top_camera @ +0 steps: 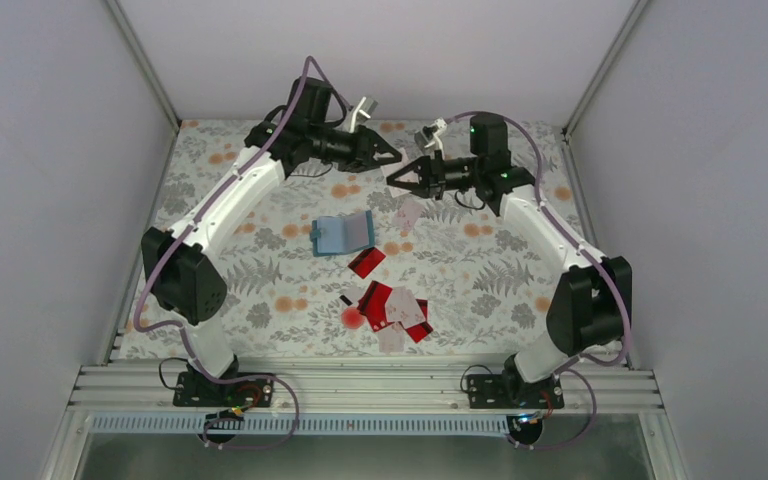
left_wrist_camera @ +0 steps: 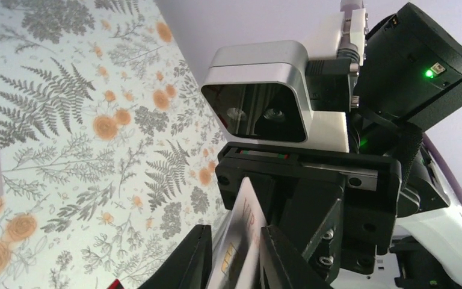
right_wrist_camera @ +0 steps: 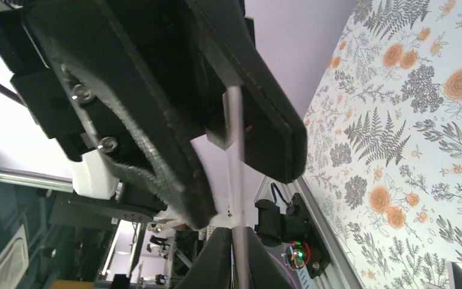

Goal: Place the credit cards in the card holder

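Both grippers hang above the far middle of the table, tips facing each other. My right gripper (top_camera: 396, 181) (right_wrist_camera: 234, 233) is shut on a white credit card (right_wrist_camera: 234, 168), seen edge-on. The card's other end, with a chip and "VIP" print (left_wrist_camera: 243, 241), sits between the narrowly open fingers of my left gripper (top_camera: 390, 155) (left_wrist_camera: 236, 230), against one finger (right_wrist_camera: 267, 138). The teal card holder (top_camera: 343, 235) lies open on the table below. A red card (top_camera: 366, 262) lies beside it. A pile of red and white cards (top_camera: 397, 310) lies nearer the front. A pale card (top_camera: 410, 213) lies under the grippers.
A small round red blob (top_camera: 352, 318) and a tiny black piece (top_camera: 345, 299) lie left of the pile. Grey walls close the floral table (top_camera: 260, 200) on three sides. An aluminium rail (top_camera: 360, 385) carries the arm bases at the front.
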Controlling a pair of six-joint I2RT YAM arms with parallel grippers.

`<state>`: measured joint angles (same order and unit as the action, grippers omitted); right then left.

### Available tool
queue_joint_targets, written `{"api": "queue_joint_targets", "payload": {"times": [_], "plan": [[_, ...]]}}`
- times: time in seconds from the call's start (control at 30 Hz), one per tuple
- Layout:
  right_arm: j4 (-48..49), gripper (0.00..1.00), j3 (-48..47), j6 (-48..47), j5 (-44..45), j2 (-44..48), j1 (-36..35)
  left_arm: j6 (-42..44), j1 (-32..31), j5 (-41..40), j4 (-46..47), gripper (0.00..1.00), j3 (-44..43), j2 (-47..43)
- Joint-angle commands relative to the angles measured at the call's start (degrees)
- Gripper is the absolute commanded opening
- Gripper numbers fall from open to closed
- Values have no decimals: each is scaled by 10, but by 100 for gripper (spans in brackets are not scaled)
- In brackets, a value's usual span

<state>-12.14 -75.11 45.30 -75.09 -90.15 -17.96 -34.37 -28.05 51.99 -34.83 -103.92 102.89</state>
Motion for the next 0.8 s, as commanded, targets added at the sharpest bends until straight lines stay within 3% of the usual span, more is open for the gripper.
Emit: {"api": "queue_joint_targets", "payload": {"times": [0.0,0.23,0.43,0.6,0.77], "plan": [[34,4,-34,48,-14,-11,-1,-43,13,-1,-4,27,-1,-5],[33,4,-53,52,-15,-27,0,-52,18,-3,0,48,-11,2],[30,4,-59,52,-6,-31,3,-77,31,-24,50,88,19,-23],[30,4,-67,57,-1,-36,5,-97,40,-14,116,92,65,-57],[30,4,-89,66,4,-47,5,-117,42,2,187,84,120,-98]]}}
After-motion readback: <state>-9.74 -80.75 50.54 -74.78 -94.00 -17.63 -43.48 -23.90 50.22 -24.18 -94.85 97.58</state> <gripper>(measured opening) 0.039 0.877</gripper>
